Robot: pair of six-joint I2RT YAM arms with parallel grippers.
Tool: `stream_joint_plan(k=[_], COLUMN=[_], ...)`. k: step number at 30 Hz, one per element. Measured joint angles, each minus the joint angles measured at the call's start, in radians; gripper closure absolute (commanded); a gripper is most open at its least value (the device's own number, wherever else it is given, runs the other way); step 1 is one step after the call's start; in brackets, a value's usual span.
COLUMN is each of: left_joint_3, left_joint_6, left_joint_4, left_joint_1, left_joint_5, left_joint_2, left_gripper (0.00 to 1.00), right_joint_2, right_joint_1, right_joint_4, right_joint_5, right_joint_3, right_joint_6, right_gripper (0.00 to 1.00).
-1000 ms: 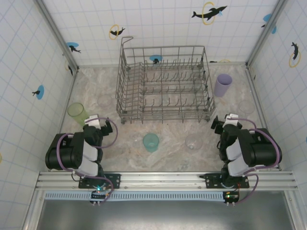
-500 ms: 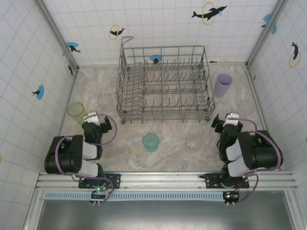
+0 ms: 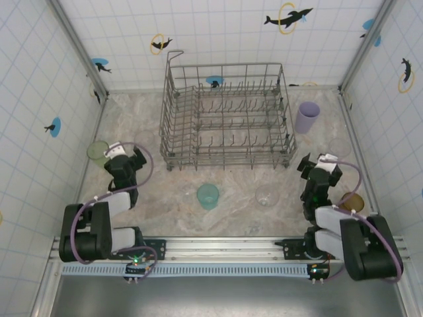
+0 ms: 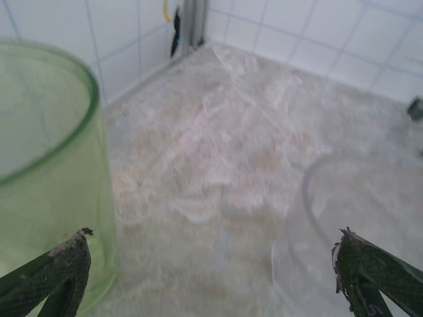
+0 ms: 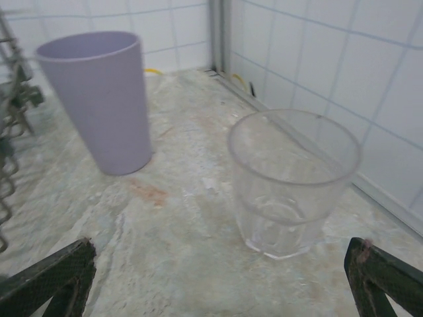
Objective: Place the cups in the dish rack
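The grey wire dish rack (image 3: 228,119) stands at the back middle with no cups in it. On the table stand a lime green cup (image 3: 98,152), a teal cup (image 3: 207,196), a lavender cup (image 3: 307,117), an amber cup (image 3: 351,201) and clear cups (image 3: 267,196) (image 3: 340,146). My left gripper (image 3: 124,152) is open, just right of the lime cup (image 4: 46,172), with a clear cup (image 4: 357,218) off its right finger. My right gripper (image 3: 318,162) is open and empty, facing the lavender cup (image 5: 99,99) and a clear cup (image 5: 294,178).
Tiled walls close in the table on the left, back and right. The rack's wire edge (image 5: 10,119) shows at the left of the right wrist view. A faint clear cup (image 3: 144,140) stands left of the rack. The arm bases sit on the near rail (image 3: 225,247).
Both arms have unfolded. The left gripper moved away from the base and left, up beside the lime cup. The right arm's body dropped back, uncovering the amber cup.
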Motion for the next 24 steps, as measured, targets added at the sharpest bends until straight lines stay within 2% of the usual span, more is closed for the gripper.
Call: stream_joint_plan(k=[4,10,15,19,24], left_joint_3=[0.118,0.174,0.228,0.283,0.374], left_joint_6=[-0.076,-0.117,-0.138,-0.167,-0.189], left_joint_4=[-0.131,-0.240,-0.332,-0.420,-0.531], left_joint_1=[-0.001,-0.042,-0.109,-0.148,-0.166], left_joint_5=[-0.047,-0.014,0.027,0.063,0.160], left_joint_2=[-0.042,-0.063,-0.069,-0.134,-0.224], left_gripper=[0.02,0.02,0.02,0.03,0.02], right_joint_2=[-0.107,-0.190,-0.195,-0.175,-0.139], right_joint_1=[-0.032,-0.037,-0.037,-0.037,-0.037], right_joint_4=[-0.225,-0.491,-0.691,-0.822,-0.947], right_joint_5=[0.036,0.021,-0.049,-0.111,-0.193], right_joint_3=[0.093,0.192,0.291,0.385,0.476], right_joint_6=[0.085,0.145,0.171,0.180,0.193], right_gripper=[0.00,0.00,0.00,0.00,0.00])
